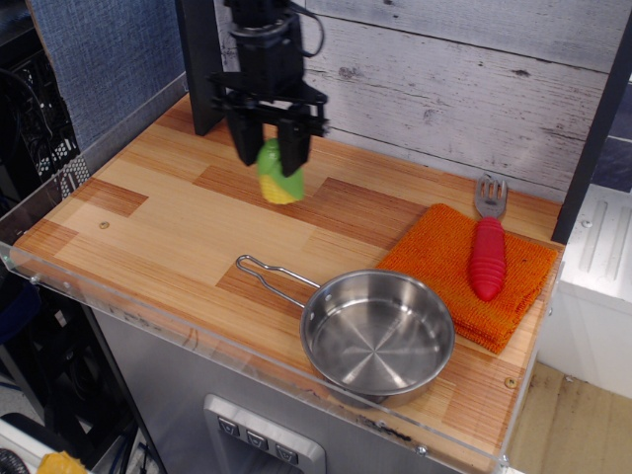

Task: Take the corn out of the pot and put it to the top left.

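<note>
The corn (277, 176) has a light-green husk on top and yellow kernels below. It hangs upright between the black fingers of my gripper (269, 156), which is shut on it, over the back middle-left of the wooden table. Its yellow end is at or just above the table surface; I cannot tell if it touches. The pot (377, 334), a shallow shiny steel pan with a wire loop handle (267, 275), stands empty near the front edge, well to the right and in front of the gripper.
An orange cloth (444, 267) lies at the right with a red-handled fork (487, 247) on it. A black post (202, 79) stands at the back left. A clear plastic rim (148, 306) runs along the table's front edge. A plank wall is behind.
</note>
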Robot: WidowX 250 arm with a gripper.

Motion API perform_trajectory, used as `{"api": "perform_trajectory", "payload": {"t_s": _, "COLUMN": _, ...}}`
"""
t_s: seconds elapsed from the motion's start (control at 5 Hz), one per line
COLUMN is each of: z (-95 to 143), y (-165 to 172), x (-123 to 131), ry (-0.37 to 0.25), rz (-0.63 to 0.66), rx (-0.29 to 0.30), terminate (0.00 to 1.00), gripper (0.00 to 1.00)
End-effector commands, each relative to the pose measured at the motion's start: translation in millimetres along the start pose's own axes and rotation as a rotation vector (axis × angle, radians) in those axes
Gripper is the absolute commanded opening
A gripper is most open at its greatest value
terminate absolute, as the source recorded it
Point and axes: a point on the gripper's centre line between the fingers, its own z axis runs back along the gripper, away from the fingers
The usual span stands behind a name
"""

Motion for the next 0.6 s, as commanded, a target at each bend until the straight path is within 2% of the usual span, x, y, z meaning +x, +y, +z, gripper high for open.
{"api": "perform_trajectory", "payload": {"t_s": 0.0, "z": 26.2, "y": -9.2, "x": 5.8, "ry": -0.050, "rz": -0.047, "rx": 0.007, "terminate": 0.00, "gripper": 1.00}}
{"api": "perform_trajectory", "payload": {"t_s": 0.2, "z": 54.9, "y": -15.0, "x": 6.4, "ry": -0.100, "rz": -0.052, "rx": 0.010, "terminate": 0.00, "gripper": 1.00}}
{"api": "perform_trajectory", "payload": {"t_s": 0.4, "z": 96.7, "y": -16.9, "x": 3.8, "ry": -0.168, "rz": -0.037, "rx": 0.011, "terminate": 0.00, "gripper": 1.00}}
